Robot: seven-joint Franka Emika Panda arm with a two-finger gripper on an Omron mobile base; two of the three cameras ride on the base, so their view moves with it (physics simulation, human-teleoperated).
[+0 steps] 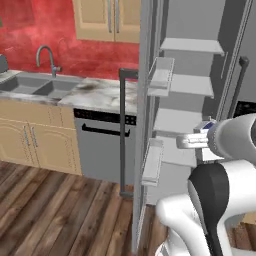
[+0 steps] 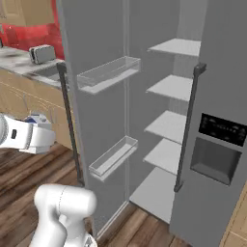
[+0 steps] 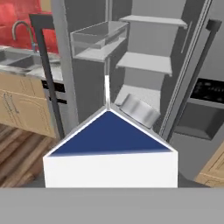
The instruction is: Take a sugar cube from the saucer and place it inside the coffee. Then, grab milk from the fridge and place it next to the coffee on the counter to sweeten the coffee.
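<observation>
Milk (image 3: pixel 111 151) fills lower centre of hand view; fingers hidden, so can't tell grip for sure, prob clamped on carton. Risk: swinging out past open fridge (image 2: pixel 96 96) door at frame left could clip carton & knock it loose.

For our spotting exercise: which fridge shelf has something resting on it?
No shelf of the fridge: they are all bare.

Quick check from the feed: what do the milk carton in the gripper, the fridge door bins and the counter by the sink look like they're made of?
The milk: matte white carton, likely paperboard, with a folded blue gable top. The door bins: clear plastic by the look, since the grey door shows through them. The counter: glossy white-grey stone, probably marble, with brownish veins.
</observation>
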